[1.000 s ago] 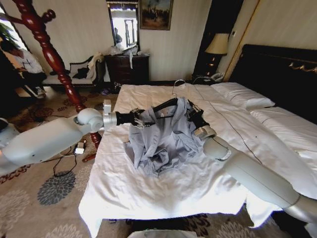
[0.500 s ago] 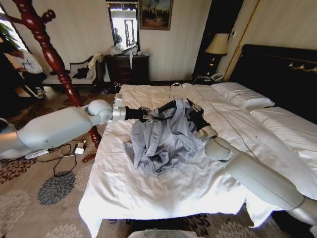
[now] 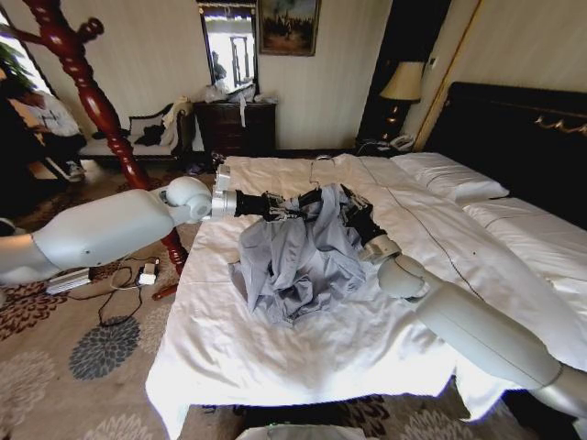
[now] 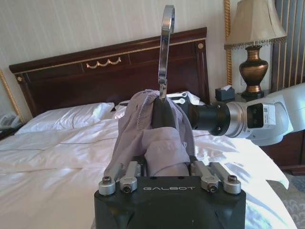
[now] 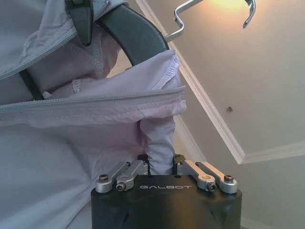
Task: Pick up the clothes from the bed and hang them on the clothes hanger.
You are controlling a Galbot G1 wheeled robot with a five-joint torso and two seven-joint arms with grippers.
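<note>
The grey-blue clothes (image 3: 303, 261) hang bunched between my two grippers above the white bed (image 3: 275, 367), their lower part resting on the duvet. Their collar is draped over the black clothes hanger (image 3: 310, 194), whose thin hook (image 3: 321, 161) sticks up. My left gripper (image 3: 281, 207) reaches in from the left and is partly open around the clothes (image 4: 159, 152) at one shoulder. In the left wrist view the hanger's hook (image 4: 166, 47) rises just beyond the cloth. My right gripper (image 3: 352, 211) is shut on a fold of the clothes (image 5: 159, 138) at the other shoulder, just below the hanger (image 5: 136, 36).
A reddish wooden coat stand (image 3: 92, 101) rises left of the bed, with cables on the carpet at its foot. A chair with dark clothes (image 3: 151, 136) and a dresser (image 3: 240, 126) stand at the far wall. The black headboard (image 3: 523, 128) and a lamp (image 3: 401, 82) are at the right.
My left arm has stretched farther over the bed and lifted, bringing its open fingers in around the clothes at the hanger's end. The right gripper shifted slightly left.
</note>
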